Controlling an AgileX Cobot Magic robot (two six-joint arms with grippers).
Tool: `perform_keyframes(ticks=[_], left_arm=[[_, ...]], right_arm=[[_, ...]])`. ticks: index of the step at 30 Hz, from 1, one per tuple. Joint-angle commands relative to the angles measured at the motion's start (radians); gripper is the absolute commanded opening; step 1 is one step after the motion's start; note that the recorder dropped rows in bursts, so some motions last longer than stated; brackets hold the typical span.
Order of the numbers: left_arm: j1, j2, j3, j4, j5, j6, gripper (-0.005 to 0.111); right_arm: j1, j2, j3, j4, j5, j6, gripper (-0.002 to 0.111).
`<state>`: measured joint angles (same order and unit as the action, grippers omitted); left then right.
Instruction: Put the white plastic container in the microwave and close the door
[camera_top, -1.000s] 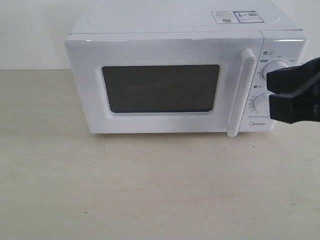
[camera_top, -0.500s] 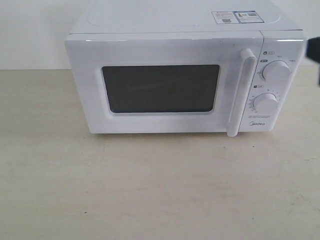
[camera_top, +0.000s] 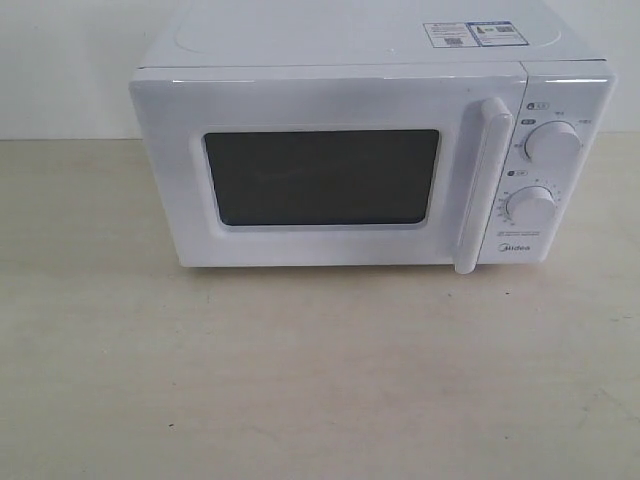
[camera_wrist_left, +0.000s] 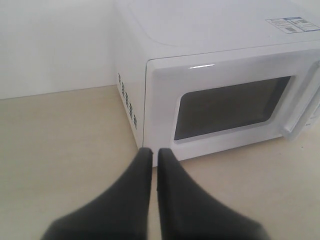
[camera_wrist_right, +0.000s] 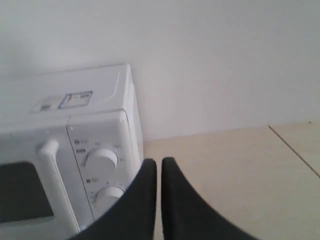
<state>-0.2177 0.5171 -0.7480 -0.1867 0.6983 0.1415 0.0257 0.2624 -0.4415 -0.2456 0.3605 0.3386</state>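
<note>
1. Exterior view showed the microwave (camera_top: 330, 60) with the door (camera_top: 322, 178) shut. The white plastic container appeared nowhere, presumably inside, so we judged the task likely done.
2. We found the left gripper (camera_wrist_left: 151, 152) and right gripper (camera_wrist_right: 159, 162) pressed together, empty, apart from the microwave.
3. Nothing on the tabletop (camera_top: 300, 380) stood in the way.
</note>
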Motion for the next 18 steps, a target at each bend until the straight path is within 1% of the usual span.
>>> perform_keyframes(ticks=[1,4,8,10,14,18], left_arm=[[-0.003,-0.002,0.006,0.001,-0.001,-0.010,0.004],[-0.003,-0.002,0.006,0.001,-0.001,-0.010,0.004],[-0.003,-0.002,0.006,0.001,-0.001,-0.010,0.004],[-0.003,-0.002,0.006,0.001,-0.001,-0.010,0.004],[-0.003,-0.002,0.006,0.001,-0.001,-0.010,0.004],[-0.003,-0.002,0.006,0.001,-0.001,-0.010,0.004]], right_arm=[[-0.006,-0.105,0.140,0.002,-0.023,-0.043,0.000],[-0.006,-0.168,0.247,0.002,-0.082,-0.061,0.000],[-0.006,-0.170,0.364,0.002,-0.160,-0.062,0.000],[-0.006,-0.170,0.401,0.002,-0.164,-0.062,0.000],[-0.006,-0.199,0.441,0.002,-0.174,-0.059,0.000],[-0.006,-0.262,0.441,0.021,-0.130,-0.096,0.000]])
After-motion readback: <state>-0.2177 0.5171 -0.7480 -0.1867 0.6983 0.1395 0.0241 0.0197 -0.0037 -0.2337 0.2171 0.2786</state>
